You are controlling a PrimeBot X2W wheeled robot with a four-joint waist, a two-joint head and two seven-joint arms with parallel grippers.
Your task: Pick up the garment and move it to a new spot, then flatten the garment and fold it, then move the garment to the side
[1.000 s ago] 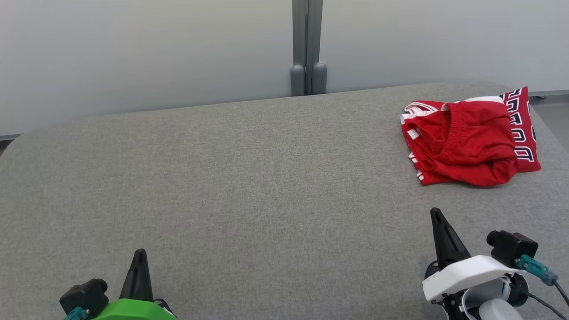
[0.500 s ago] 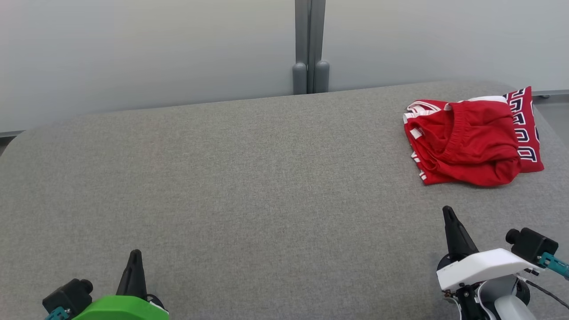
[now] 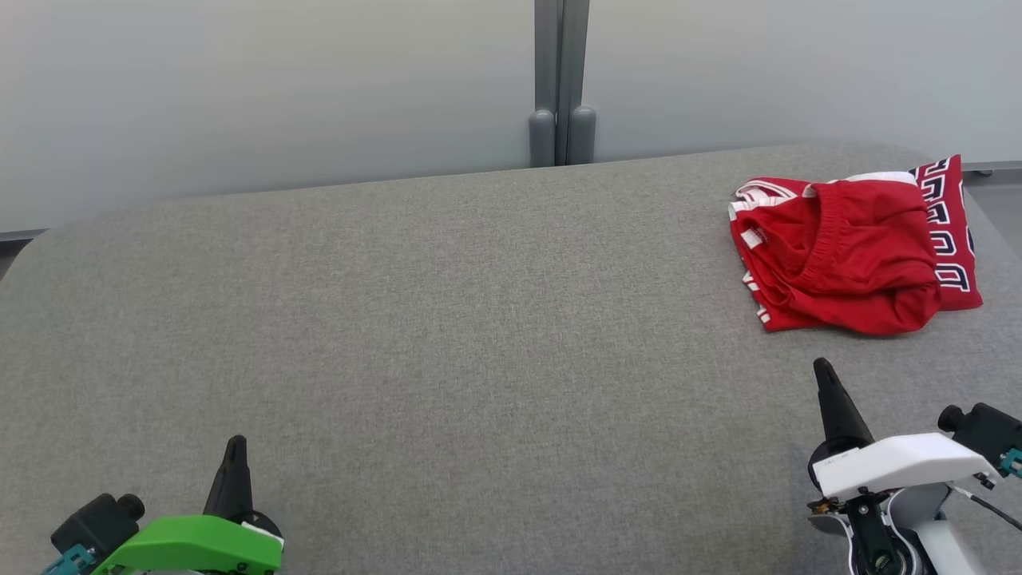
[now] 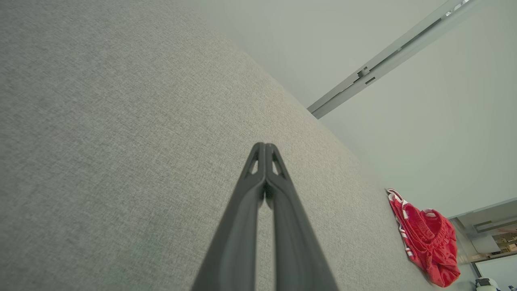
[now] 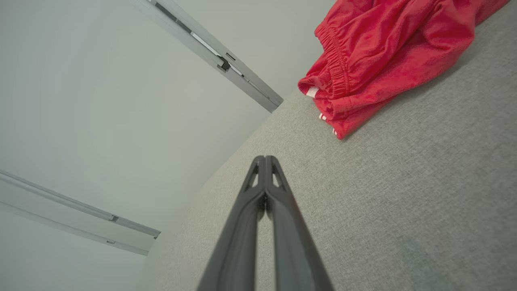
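The crumpled red fabric garment with white stripes and a dark lettered band (image 3: 846, 255) lies bunched at the far right corner of the grey woven surface (image 3: 479, 335), its longer side roughly along the far edge. The right gripper (image 3: 823, 367), fingers pressed together and empty, hovers by the near right edge, with the garment straight ahead. The left gripper (image 3: 236, 443), likewise closed and empty, is at the near left corner, well apart, so the right arm is nearer.

Worktop (image 3: 447, 319) covered in matt grey cloth, coarse weave; garment (image 3: 846, 255) soft red cloth with ribbed waistband; left claw (image 3: 235, 442) and right claw (image 3: 821, 366) smooth matt dark plastic; far wall (image 3: 239, 96) smooth, matt.
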